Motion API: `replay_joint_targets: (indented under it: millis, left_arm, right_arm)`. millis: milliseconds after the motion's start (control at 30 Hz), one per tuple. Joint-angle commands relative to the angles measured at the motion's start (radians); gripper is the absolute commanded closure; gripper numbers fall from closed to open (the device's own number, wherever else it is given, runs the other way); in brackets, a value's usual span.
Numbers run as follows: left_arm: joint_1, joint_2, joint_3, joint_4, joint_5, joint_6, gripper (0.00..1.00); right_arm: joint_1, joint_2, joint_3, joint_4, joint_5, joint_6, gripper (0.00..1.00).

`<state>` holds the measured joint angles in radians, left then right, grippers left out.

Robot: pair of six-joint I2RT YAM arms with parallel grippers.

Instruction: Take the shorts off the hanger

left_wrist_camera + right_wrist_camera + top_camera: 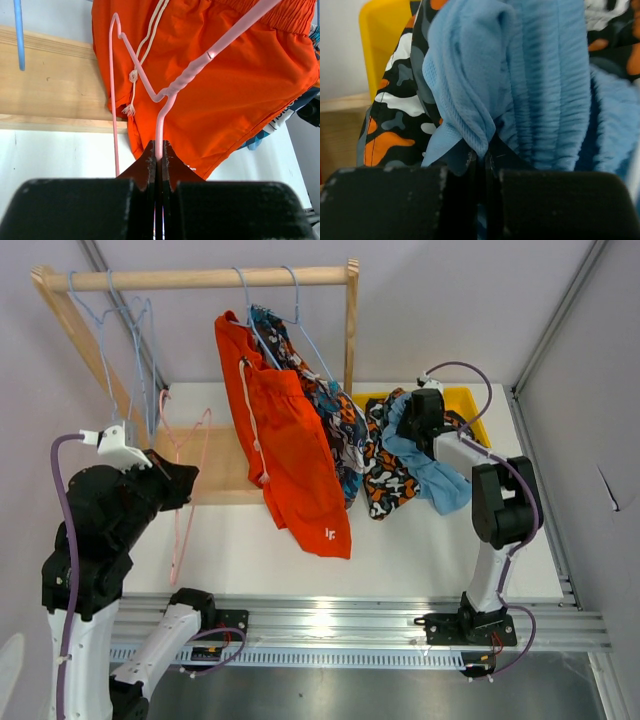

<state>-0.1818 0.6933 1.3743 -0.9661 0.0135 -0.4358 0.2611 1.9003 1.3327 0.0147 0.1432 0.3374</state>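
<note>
While the left fingers (145, 167) pinch a thin pink wire hanger (165, 115) below the round wooden rail (200, 278), the right fingers (462, 180) clench a fold of light blue fabric shorts (545, 75) past the rail's right end; plain red-orange drawstring shorts (295, 460) hang from that rail.

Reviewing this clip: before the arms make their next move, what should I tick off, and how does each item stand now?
1. Left tool shut on the pink hanger: ok.
2. Pink hanger bare of shorts: ok.
3. Right tool pinching the light blue shorts: ok.
4. Light blue shorts free of any hanger: ok.
5. Red-orange shorts off the wooden rail: not ok, hanging.
6. Patterned shorts off the rail: not ok, hanging behind them.
</note>
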Motion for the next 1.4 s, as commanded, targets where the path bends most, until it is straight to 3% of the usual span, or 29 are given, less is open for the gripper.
replay_joint_targets:
  millis: [0,33,67,133,267,433,567,833,967,1033,1167,1367]
  left_arm:
    - [0.004,0.003,0.034,0.01,-0.001,0.015,1.0]
    - [0.004,0.008,0.04,0.009,-0.006,0.019,1.0]
    - [0.004,0.011,0.057,0.006,-0.009,0.022,1.0]
    - [0.004,0.038,0.084,0.004,-0.043,0.028,1.0]
    - [0.004,0.106,0.198,0.001,-0.056,0.032,1.0]
    - [0.004,0.214,0.311,0.029,-0.067,0.035,1.0]
    - [0.004,0.314,0.383,0.081,-0.073,0.042,1.0]
    - [0.004,0.554,0.535,0.221,-0.175,0.083,1.0]
    - [0.007,0.753,0.788,0.195,-0.191,0.121,1.0]
    - [0.01,0.813,0.91,0.165,-0.196,0.12,1.0]
    - [0.036,0.914,0.971,0.158,-0.176,0.092,1.0]
    - [0.071,0.945,0.884,0.184,-0.165,0.055,1.0]
  right_arm:
    - [-0.01,0.032,0.08,0.061,-0.091,0.075,0.9]
    - [-0.01,0.04,0.086,0.033,-0.094,0.078,0.69]
    - [-0.01,0.043,0.089,0.019,-0.084,0.093,0.25]
    - [-0.01,0.017,0.08,-0.011,-0.056,0.104,0.01]
    - [-0.01,-0.147,0.002,-0.01,-0.004,0.083,0.01]
    - [-0.01,-0.404,0.003,-0.171,0.038,0.037,0.01]
    - [-0.002,-0.692,-0.059,-0.254,-0.013,0.051,0.01]
    - [0.088,-1.164,-0.409,-0.315,-0.223,0.13,0.01]
    - [0.173,-1.38,-0.564,-0.344,-0.252,0.152,0.0]
    - [0.214,-1.425,-0.598,-0.381,-0.235,0.152,0.01]
    - [0.24,-1.478,-0.577,-0.49,-0.206,0.146,0.01]
    - [0.239,-1.491,-0.526,-0.565,-0.183,0.111,0.0]
